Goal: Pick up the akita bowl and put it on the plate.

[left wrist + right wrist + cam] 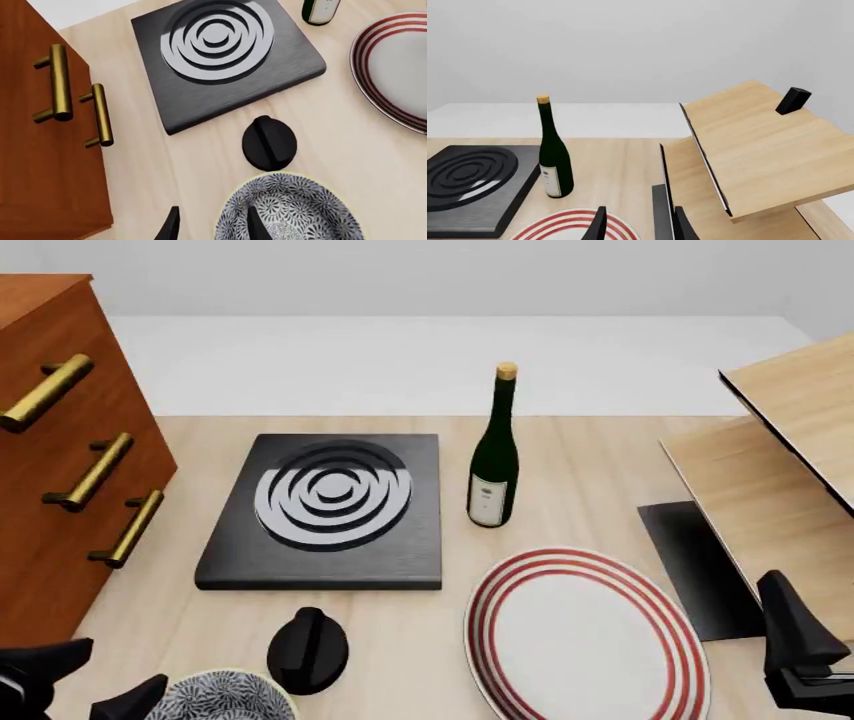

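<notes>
Clearly the left gripper [212, 225] is nearer: open, it straddles the bowl's [293, 210] nine-o'clock rim. Plate [587, 635] lies toward three o'clock. Right gripper [639, 225] hangs open, empty.

From my front camera I see the bowl [220, 697] at the near edge, with my left gripper [80, 685] at its left rim and a black knob [308, 650] just beside it. The plate [583, 635] lies to the right, near the bottle [495, 455] and the stove [327, 510]. My right gripper [805, 655] sits beyond the plate's right edge.
</notes>
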